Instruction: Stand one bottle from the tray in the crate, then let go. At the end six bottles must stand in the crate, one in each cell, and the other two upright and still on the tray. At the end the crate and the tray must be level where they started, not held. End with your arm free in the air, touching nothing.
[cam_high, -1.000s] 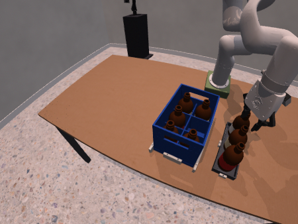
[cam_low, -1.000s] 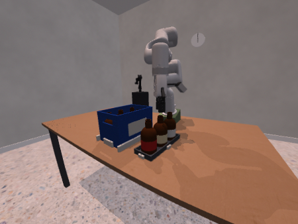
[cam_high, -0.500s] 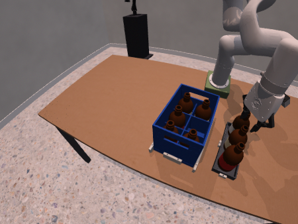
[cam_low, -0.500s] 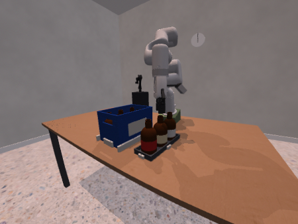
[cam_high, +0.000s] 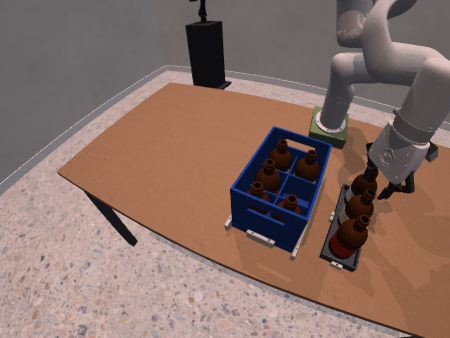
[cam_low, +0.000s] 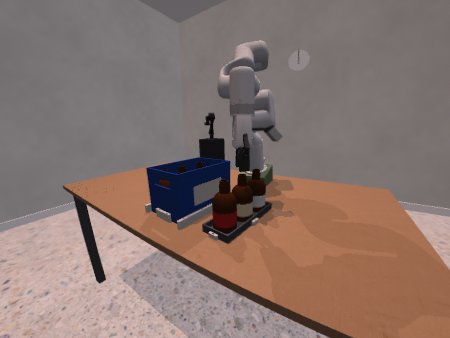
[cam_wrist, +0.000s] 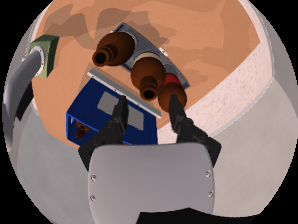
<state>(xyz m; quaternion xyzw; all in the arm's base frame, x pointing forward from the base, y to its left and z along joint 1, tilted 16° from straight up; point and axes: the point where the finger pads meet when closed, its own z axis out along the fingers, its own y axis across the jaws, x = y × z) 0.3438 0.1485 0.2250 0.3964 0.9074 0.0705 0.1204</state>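
Looking down from the top view, you see the gripper (cam_high: 389, 184) hovering over the far end of the tray (cam_high: 327, 248), fingers apart and holding nothing. Three bottles (cam_high: 352, 233) stand upright in a row on that tray, the farthest just below the fingertips. The crate (cam_high: 260, 212) beside it holds five bottles, with one cell on its tray side unfilled.

The table (cam_high: 165, 150) carries three items. My base plate (cam_high: 317, 134) sits at the far edge. The crate (cam_high: 265, 220) stands mid-table toward the near edge. The tray (cam_high: 327, 250) lies just beside the crate, on its right, apart from it.
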